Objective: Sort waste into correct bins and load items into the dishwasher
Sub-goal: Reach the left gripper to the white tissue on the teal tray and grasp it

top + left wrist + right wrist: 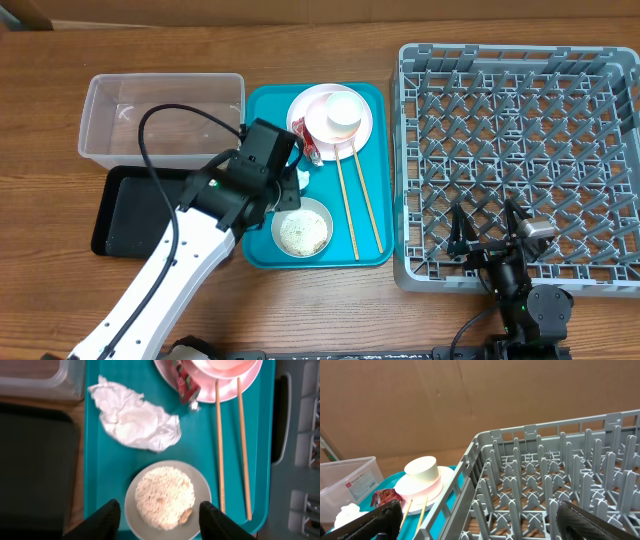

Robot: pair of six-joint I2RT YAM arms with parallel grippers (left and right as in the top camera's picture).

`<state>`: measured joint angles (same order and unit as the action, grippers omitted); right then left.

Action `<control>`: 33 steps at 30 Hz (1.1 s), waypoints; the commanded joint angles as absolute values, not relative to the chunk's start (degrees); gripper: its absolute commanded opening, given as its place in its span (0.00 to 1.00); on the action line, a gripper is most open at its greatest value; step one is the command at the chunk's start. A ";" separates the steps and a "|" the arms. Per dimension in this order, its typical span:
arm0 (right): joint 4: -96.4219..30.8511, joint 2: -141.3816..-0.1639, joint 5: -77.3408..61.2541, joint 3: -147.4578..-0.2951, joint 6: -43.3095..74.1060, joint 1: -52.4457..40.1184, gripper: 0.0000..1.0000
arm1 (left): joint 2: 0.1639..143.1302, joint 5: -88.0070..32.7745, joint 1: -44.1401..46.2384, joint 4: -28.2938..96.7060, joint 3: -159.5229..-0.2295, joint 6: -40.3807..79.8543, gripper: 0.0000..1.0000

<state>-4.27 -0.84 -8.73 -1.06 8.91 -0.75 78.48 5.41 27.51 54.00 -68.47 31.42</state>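
My left gripper (159, 519) is open above a pale grey bowl (301, 229) heaped with white rice (164, 496) on the teal tray (262, 115). A crumpled white tissue (134, 421) lies just beyond it. A red snack wrapper (184, 382) rests against the pink-white plate (312, 132), which carries a small white cup (343, 111). Two wooden chopsticks (357, 203) lean from the plate onto the tray. The clear tub (160, 118) and black tray (128, 210) sit left. My right gripper (477, 517) is open over the grey dish rack's (520, 150) front edge.
The teal tray lies between the bins and the rack. My left arm crosses over the black tray and the teal tray's left edge. A brown cardboard wall (470, 400) stands behind the table in the right wrist view.
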 commanded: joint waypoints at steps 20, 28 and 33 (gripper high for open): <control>-3.92 -0.16 -8.67 -0.45 8.62 -0.58 1.00 | 99.04 -4.56 17.32 44.45 -68.25 35.46 0.50; -3.92 -0.16 -8.67 -0.45 8.60 -0.58 1.00 | 102.04 -0.75 18.85 42.83 -68.23 38.35 0.59; -3.92 -0.16 -8.67 -0.45 8.60 -0.58 1.00 | 105.45 0.56 19.44 41.74 -68.25 38.83 0.59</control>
<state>-4.25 -0.84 -8.73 -1.06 8.93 -0.75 103.02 -1.10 19.05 42.37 -68.36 37.47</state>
